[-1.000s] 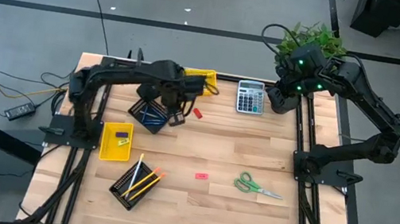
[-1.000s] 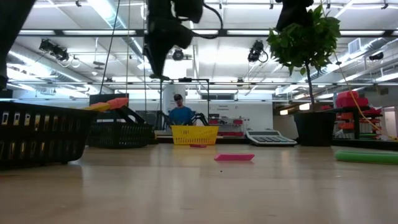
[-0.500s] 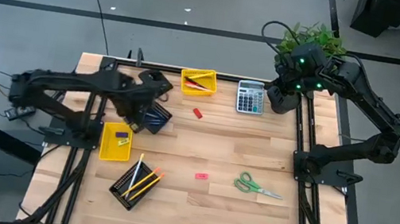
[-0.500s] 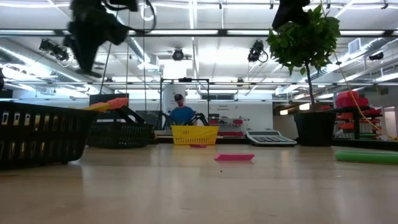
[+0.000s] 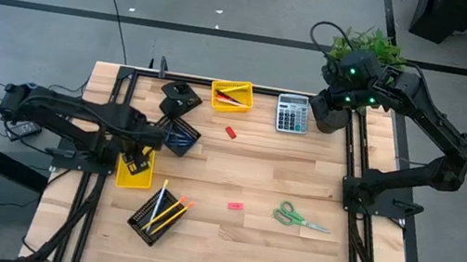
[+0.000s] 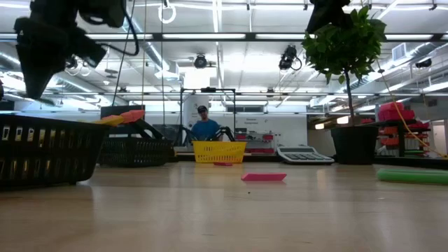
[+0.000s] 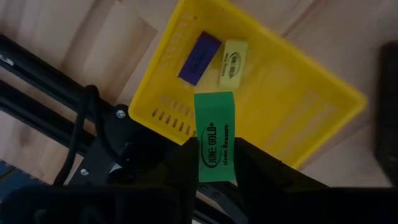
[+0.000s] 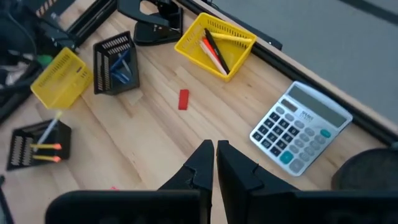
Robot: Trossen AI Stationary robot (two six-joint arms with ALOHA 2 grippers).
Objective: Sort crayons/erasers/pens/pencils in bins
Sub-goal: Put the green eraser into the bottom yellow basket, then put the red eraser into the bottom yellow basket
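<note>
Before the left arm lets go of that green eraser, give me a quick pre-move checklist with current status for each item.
1. Green eraser sits between the left end effector fingers: ok.
2. Eraser is over the yellow bin rather than its rim: cannot tell; in the left wrist view it overlaps the near wall.
3. Bin already holds only erasers, a purple eraser and a yellow eraser: ok.
4. Room in the bin for another piece: ok, most of the floor is bare.
5. Right end effector is shut, parked near the calculator, away from the drop: ok.
6. Loose pink eraser and red eraser on the table remain unsorted: not ok.
</note>
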